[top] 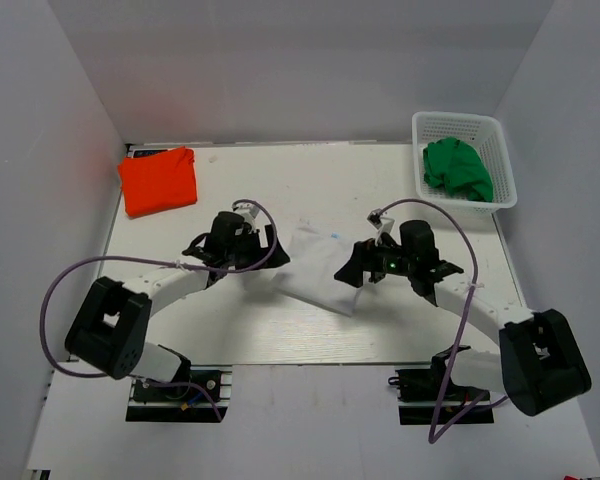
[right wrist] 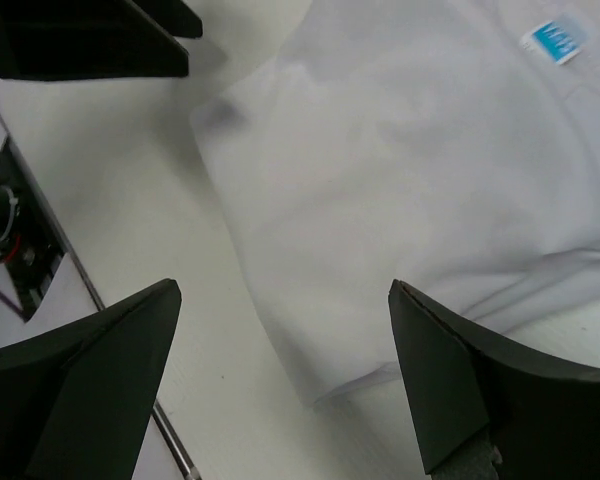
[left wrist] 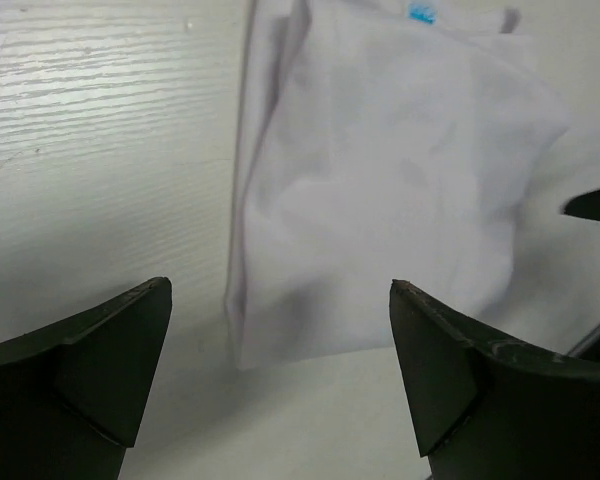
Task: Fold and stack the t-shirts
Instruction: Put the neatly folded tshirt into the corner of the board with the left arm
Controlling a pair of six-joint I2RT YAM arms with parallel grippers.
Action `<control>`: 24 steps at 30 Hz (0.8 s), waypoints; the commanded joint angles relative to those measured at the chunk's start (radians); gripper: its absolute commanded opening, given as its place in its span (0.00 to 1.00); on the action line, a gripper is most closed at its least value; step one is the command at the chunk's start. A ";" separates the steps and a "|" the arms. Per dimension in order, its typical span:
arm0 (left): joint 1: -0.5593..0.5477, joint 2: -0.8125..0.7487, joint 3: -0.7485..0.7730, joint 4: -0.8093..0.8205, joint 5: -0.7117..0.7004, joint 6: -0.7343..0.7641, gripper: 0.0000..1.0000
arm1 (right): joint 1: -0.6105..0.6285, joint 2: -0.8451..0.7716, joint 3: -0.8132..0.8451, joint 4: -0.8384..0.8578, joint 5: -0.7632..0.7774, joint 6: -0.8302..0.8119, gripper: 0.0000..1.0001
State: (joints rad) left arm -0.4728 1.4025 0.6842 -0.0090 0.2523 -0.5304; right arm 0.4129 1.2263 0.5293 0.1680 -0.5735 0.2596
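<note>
The white t-shirt [top: 318,266] lies folded on the table between my two grippers; it also shows in the left wrist view [left wrist: 390,190] and the right wrist view [right wrist: 410,170], with a blue neck label. My left gripper [top: 270,248] is open and empty at the shirt's left edge, [left wrist: 280,360]. My right gripper [top: 352,268] is open and empty at the shirt's right edge, [right wrist: 285,360]. The orange t-shirt [top: 158,180] lies folded at the far left. The green t-shirt [top: 457,168] lies crumpled in the basket.
A white lattice basket [top: 500,160] stands at the far right corner. White walls enclose the table on three sides. Purple cables loop off both arms. The left gripper's finger [right wrist: 90,40] shows in the right wrist view.
</note>
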 commanded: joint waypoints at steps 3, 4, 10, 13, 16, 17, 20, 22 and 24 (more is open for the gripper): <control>-0.021 0.160 0.126 -0.060 -0.027 0.111 1.00 | -0.009 -0.080 0.052 -0.076 0.184 0.021 0.90; -0.021 0.215 0.174 -0.075 -0.010 0.151 0.98 | -0.010 -0.083 0.055 -0.079 0.205 0.020 0.90; -0.107 0.372 0.320 -0.160 -0.079 0.228 0.91 | -0.022 -0.120 0.060 -0.137 0.307 0.017 0.90; -0.144 0.443 0.373 -0.212 -0.132 0.237 0.86 | -0.028 -0.139 0.052 -0.156 0.330 0.010 0.90; -0.171 0.487 0.397 -0.258 -0.223 0.237 0.77 | -0.036 -0.160 0.044 -0.166 0.357 -0.003 0.90; -0.171 0.498 0.411 -0.258 -0.247 0.237 0.66 | -0.037 -0.162 0.040 -0.167 0.369 -0.009 0.90; -0.191 0.544 0.437 -0.282 -0.285 0.237 0.51 | -0.043 -0.177 0.034 -0.163 0.415 -0.010 0.90; -0.201 0.567 0.448 -0.273 -0.285 0.237 0.42 | -0.048 -0.182 0.026 -0.205 0.429 -0.010 0.90; -0.201 0.599 0.469 -0.273 -0.262 0.247 0.26 | -0.062 -0.185 0.021 -0.212 0.435 -0.010 0.90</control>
State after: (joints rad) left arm -0.6636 1.9209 1.1679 -0.1795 0.0139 -0.2981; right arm 0.3668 1.0626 0.5499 -0.0208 -0.1844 0.2680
